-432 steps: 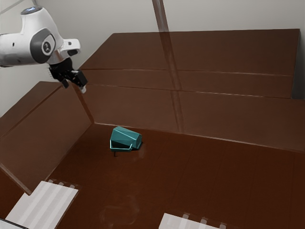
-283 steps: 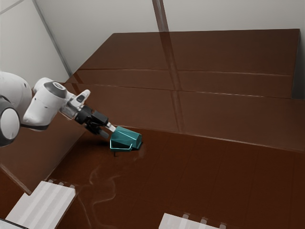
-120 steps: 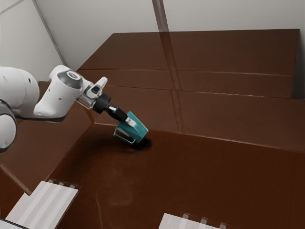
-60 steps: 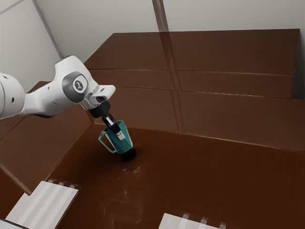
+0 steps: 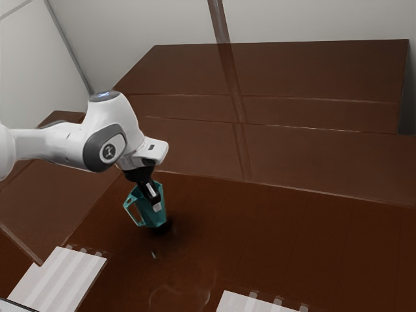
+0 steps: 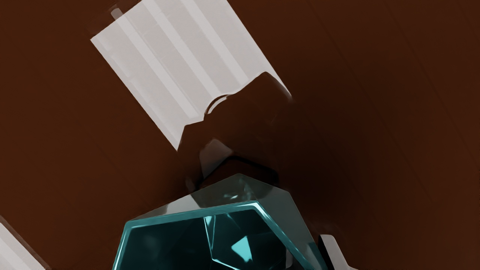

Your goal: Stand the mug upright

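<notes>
The teal mug is nearly upright in the exterior view, leaning slightly, with its opening up and its handle toward the exterior view's left. My gripper reaches down to it from above and is shut on its side wall. A dark shadow lies by the base; whether the base touches the table cannot be told. In the wrist view the mug's rim and dark inside face the camera. There my gripper has one finger outside the wall, and a grey piece of the other appears within the mug.
The brown glossy tabletop spreads around the mug. Pale striped panels lie near the exterior view's bottom edge, one at the left and one nearer the middle. Brown raised panels stand behind.
Gripped since the earlier views, the mug has turned from lying on its side to nearly upright. Over the last half second, hand and mug moved down and slightly toward the exterior view's left.
</notes>
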